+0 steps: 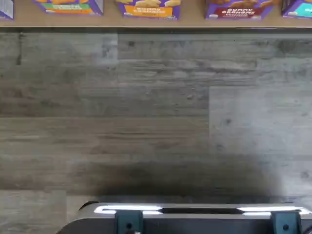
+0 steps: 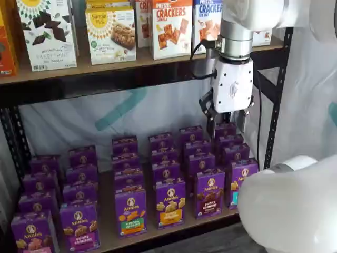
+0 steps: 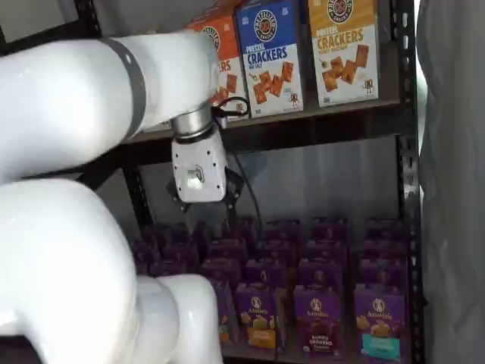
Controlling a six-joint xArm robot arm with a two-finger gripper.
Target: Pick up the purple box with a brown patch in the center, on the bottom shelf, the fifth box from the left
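Note:
The purple box (image 2: 209,192) with brown bunny cookies and a dark bottom label stands in the front row of the bottom shelf (image 2: 108,240), between a yellow-band box (image 2: 170,203) and a teal-band box (image 2: 239,182). It also shows in a shelf view (image 3: 318,317) and in the wrist view (image 1: 239,9), at the shelf's front edge (image 1: 195,22). My gripper (image 2: 227,125) hangs open and empty above the back rows, higher than and behind the purple box. In a shelf view (image 3: 203,203) only its white body and dark finger bases show.
The upper board holds larger cracker and cookie boxes (image 2: 171,26). A black rack post (image 2: 276,105) stands right of the gripper. The white arm (image 2: 289,211) fills the foreground in both shelf views. The wrist view shows grey wood floor (image 1: 156,107) and the dark mount (image 1: 195,222).

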